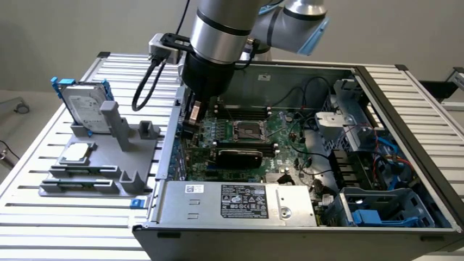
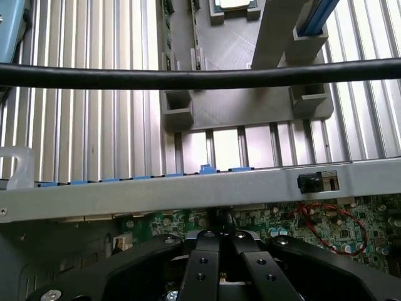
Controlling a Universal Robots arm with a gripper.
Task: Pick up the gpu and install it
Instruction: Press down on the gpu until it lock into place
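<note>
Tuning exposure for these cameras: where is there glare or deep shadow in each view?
Exterior view: even, soft light; the arm's metal tube shines, the computer case beneath it is shaded inside. Wrist view: the table's slats glare in pale streaks.

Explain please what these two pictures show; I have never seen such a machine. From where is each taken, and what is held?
The thick silver tube is a robot arm; at its end sits a gripper, a kind of clamp. One picture comes from a camera off the arm, the other from a camera on its wrist. On the slatted table stands an open computer case and, at the exterior view's left, a grey holder with a hard drive and a small processor chip. The gripper is down inside the case, over the green board. The gpu, with its black cover, sits on that board. Whether the gripper holds anything, I cannot tell.
</note>
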